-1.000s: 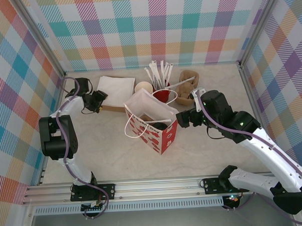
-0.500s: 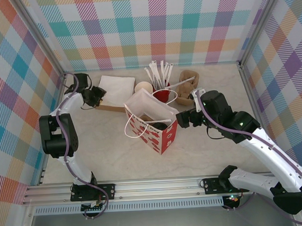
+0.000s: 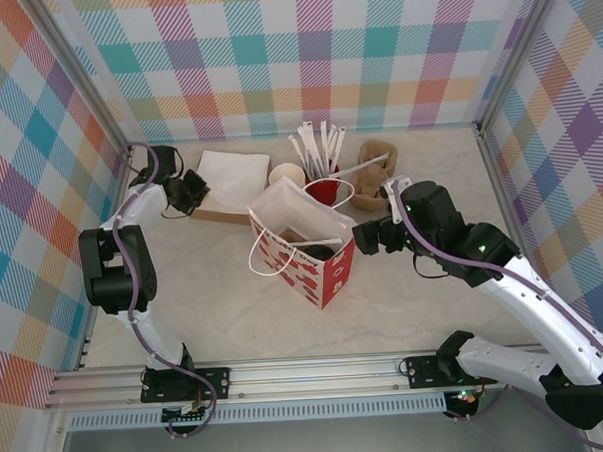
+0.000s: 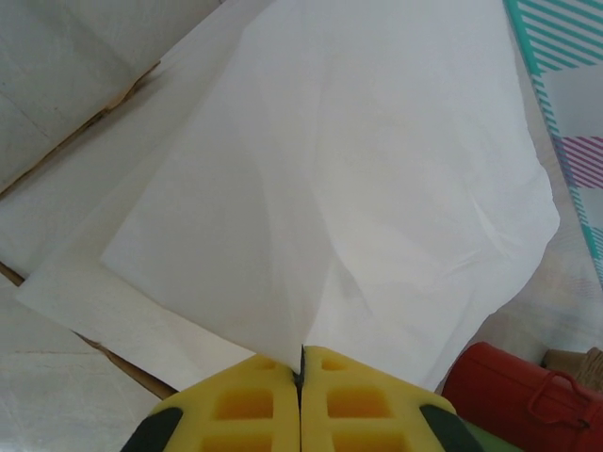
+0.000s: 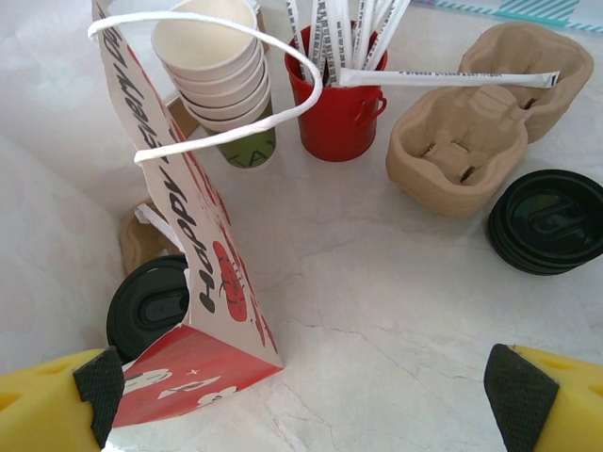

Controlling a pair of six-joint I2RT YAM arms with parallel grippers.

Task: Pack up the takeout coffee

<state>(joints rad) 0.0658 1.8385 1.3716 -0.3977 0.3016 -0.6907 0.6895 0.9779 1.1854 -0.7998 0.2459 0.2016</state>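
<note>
Evidently the takeout coffee (image 5: 151,306) is inside the red-and-white paper bag (image 5: 212,282). From my right wrist I see its round black lid just behind the bag's near wall, low on the left. The cup's body is hidden by that wall, so I only judge that it stands upright with its long axis vertical and the lid facing up.

It lies to the left of my right hand (image 5: 306,391), just beyond that finger, with the bag wall between us. That hand is the nearer one by far. Its fingers are spread wide apart and hold nothing; between them is bare bench (image 5: 377,311). Any further nudge or check on the cup would be a leftward reach over the bag's rim, and the looping white handle could snag.

My left hand (image 4: 301,363) is well apart from the bag, at the back left of the bench. Its yellow fingers are pressed together, and a corner of the white paper sheet (image 4: 330,188) runs into the seam between them, so I take it to be pinched there.

Behind the bag stand a red cup of straws (image 5: 334,113) and stacked cream cups (image 5: 212,56).
</note>
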